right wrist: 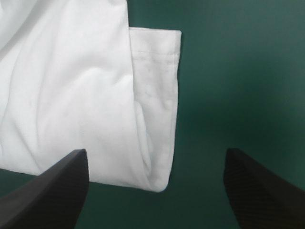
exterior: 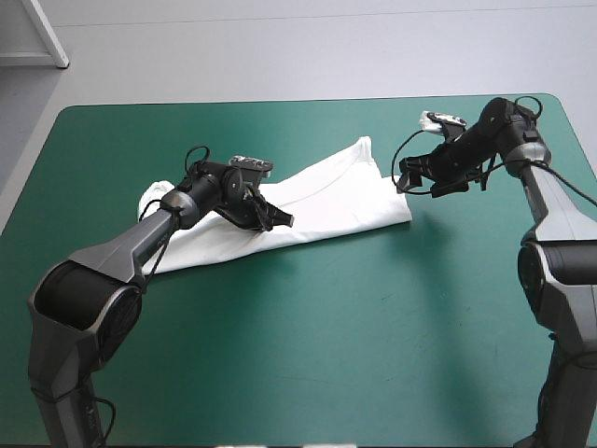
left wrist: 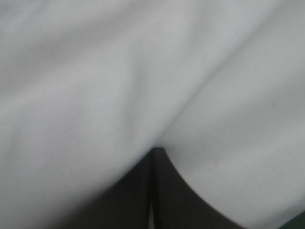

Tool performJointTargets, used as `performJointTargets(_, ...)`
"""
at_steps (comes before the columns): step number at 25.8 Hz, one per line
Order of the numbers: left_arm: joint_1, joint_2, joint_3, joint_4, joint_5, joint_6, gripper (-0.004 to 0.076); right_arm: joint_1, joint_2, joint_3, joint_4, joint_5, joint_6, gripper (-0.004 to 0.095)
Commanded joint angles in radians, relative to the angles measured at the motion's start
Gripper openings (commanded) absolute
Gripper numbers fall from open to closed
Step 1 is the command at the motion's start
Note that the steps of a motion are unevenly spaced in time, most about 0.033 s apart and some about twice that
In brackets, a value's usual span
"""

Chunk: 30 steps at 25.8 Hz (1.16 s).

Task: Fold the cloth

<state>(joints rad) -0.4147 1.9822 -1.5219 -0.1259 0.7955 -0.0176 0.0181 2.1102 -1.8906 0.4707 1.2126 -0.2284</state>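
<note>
The white T-shirt (exterior: pixel 326 201) lies as a long folded band slanting across the table's middle, one end near the left arm, the other toward the right arm. My left gripper (exterior: pixel 283 222) sits at the band's near edge. In the left wrist view its black fingers meet in an arch (left wrist: pixel 153 151) with a pale sliver between them, and the T-shirt (left wrist: pixel 143 71) fills everything ahead. My right gripper (exterior: pixel 407 184) hovers at the band's right end, open. Its fingers (right wrist: pixel 52 186) stand wide apart, with the T-shirt's (right wrist: pixel 71 86) hemmed corner (right wrist: pixel 157 52) ahead between them.
The teal-green cover (exterior: pixel 373 327) stretches bare between the shirt and the near edge, and also to the right of the shirt's end (right wrist: pixel 238 71). The shirt's left end (exterior: pixel 154 193) is bunched behind the left arm.
</note>
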Motion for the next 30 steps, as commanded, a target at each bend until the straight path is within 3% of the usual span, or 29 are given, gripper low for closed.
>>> performJointTargets(1, -0.005, -0.002, 0.001, -0.017, -0.015, -0.013, -0.0008, -0.004, -0.002, -0.025, 0.088, -0.003, -0.028, 0.0723)
performJointTargets(5, -0.005, -0.002, 0.001, -0.017, -0.021, -0.013, -0.0008, 0.0, 0.054, -0.025, 0.164, 0.022, -0.04, 0.0723)
performJointTargets(12, -0.005, -0.002, 0.001, -0.017, -0.025, -0.013, -0.0008, 0.112, 0.077, -0.025, 0.113, 0.027, -0.019, 0.0702)
performJointTargets(16, -0.005, -0.002, 0.001, -0.017, -0.023, -0.013, -0.0008, 0.158, 0.077, -0.025, 0.077, 0.008, 0.012, 0.0538)
performJointTargets(24, -0.005, -0.002, 0.001, -0.019, -0.005, -0.013, -0.0008, 0.183, 0.055, -0.027, 0.079, -0.068, 0.025, -0.002)
performJointTargets(30, -0.005, -0.002, 0.001, -0.023, 0.001, -0.009, -0.0008, 0.183, -0.049, -0.04, 0.077, -0.102, 0.025, -0.0009)
